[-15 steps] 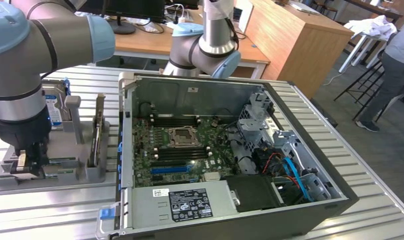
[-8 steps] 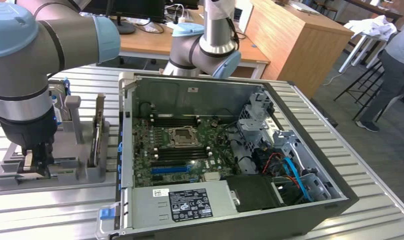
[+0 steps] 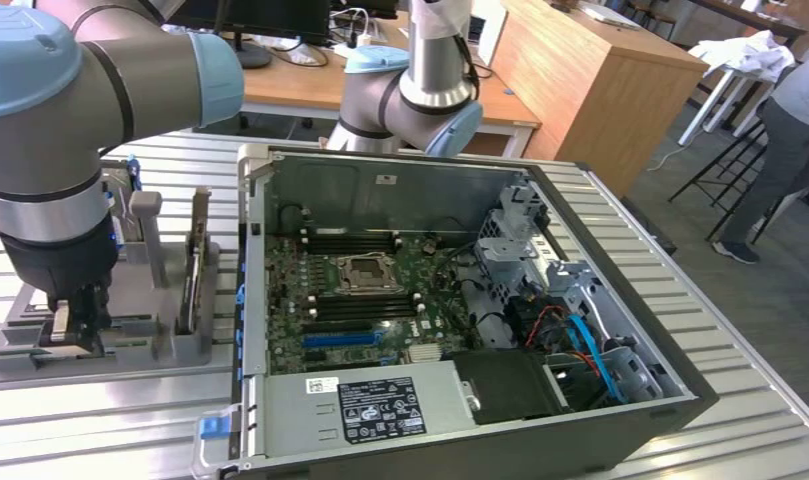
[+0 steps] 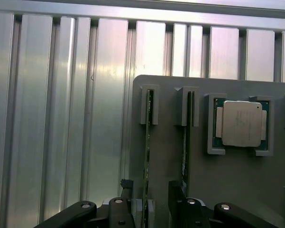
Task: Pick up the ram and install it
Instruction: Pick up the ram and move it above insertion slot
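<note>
Indoors, slatted metal table (image 3: 111, 420), wooden desks (image 3: 578, 70) behind, tool (image 4: 151, 187) spread astride ram (image 4: 147, 142)

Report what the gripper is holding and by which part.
Nothing is held: the gripper has open fingers either side of the ram standing in the grey holder.

1. The ram (image 4: 147, 152) is a thin green stick, seen edge-on.
2. It stands on its long edge in a narrow slot of the grey holder (image 4: 237, 185).
3. A second stick (image 4: 185, 152) stands parallel, just beside it.
</note>
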Robot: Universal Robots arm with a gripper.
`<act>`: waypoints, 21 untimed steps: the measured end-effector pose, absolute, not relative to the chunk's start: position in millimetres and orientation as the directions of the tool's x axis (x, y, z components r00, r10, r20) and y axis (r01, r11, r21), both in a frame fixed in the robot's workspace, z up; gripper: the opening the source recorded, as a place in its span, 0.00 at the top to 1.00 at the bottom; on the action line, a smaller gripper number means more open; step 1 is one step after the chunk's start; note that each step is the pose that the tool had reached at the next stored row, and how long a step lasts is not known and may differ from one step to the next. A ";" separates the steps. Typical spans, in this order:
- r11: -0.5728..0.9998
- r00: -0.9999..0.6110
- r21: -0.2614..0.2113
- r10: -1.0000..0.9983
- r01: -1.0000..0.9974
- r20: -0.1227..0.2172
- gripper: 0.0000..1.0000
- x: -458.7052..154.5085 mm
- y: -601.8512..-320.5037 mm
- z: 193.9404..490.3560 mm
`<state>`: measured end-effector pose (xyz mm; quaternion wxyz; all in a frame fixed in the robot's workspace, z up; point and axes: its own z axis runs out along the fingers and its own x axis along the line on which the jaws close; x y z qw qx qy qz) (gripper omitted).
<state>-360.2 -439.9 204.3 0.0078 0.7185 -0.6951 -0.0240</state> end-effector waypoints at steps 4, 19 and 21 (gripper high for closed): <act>-0.034 0.033 0.045 -0.999 -0.998 -0.024 0.57 -360.2 -440.0 204.3; -0.034 0.033 0.045 -0.999 -0.998 -0.024 0.65 -360.2 -440.8 204.2; -0.034 0.033 0.045 -0.999 -0.998 -0.024 0.65 -360.2 -441.4 204.2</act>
